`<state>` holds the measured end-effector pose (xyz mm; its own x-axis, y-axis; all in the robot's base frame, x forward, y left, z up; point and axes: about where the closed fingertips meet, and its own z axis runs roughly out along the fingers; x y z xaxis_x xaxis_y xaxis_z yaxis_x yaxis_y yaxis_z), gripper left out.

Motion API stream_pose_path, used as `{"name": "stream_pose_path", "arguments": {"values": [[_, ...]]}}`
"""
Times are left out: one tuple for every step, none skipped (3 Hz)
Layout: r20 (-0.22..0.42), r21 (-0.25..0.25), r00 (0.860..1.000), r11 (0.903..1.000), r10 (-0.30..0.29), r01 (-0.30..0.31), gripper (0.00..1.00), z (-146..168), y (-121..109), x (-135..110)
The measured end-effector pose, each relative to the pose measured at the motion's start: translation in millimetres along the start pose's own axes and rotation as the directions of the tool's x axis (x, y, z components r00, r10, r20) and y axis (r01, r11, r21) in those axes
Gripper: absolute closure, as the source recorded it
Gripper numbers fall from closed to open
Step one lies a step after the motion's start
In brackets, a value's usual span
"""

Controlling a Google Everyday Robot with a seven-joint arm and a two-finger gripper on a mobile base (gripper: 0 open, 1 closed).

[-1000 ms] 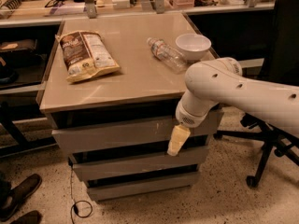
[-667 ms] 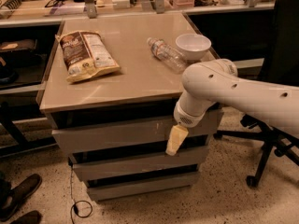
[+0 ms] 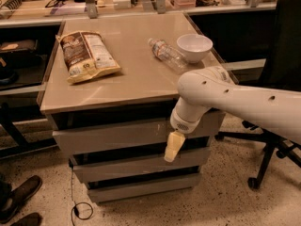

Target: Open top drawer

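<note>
Directly under the tabletop (image 3: 136, 81), the top drawer (image 3: 113, 136) runs its long axis left to right, its slanted front facing the camera with a dark gap along its upper edge. The gripper (image 3: 173, 147) hangs from the white arm (image 3: 235, 98) and points down over the drawer's lower edge, right of centre; whether it is parted or closed cannot be told. Speckled floor (image 3: 221, 201) lies in front, with a cable (image 3: 80, 208) and shoes (image 3: 21, 194) at left and an office chair (image 3: 277, 145) at right.

Cream tool (image 3: 170, 150) at grey top drawer (image 3: 113, 135) front; white bowl (image 3: 194, 47), tan tabletop (image 3: 136, 76), brown-and-white snack bag (image 3: 87, 55)
</note>
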<state>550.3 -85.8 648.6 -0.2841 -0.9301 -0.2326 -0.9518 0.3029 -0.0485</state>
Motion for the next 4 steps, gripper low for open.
{"name": "stream_pose_path", "arguments": {"values": [[-0.012,-0.036,1.000,0.9993,-0.013,0.012,0.00,3,16,5],[-0.005,-0.080,1.000,0.9968,-0.012,0.011,0.00,-2,38,15],[0.001,-0.128,1.000,0.9917,-0.011,0.011,0.00,-18,67,30],[0.009,-0.178,1.000,0.9840,0.000,0.002,0.00,-40,99,48]]}}
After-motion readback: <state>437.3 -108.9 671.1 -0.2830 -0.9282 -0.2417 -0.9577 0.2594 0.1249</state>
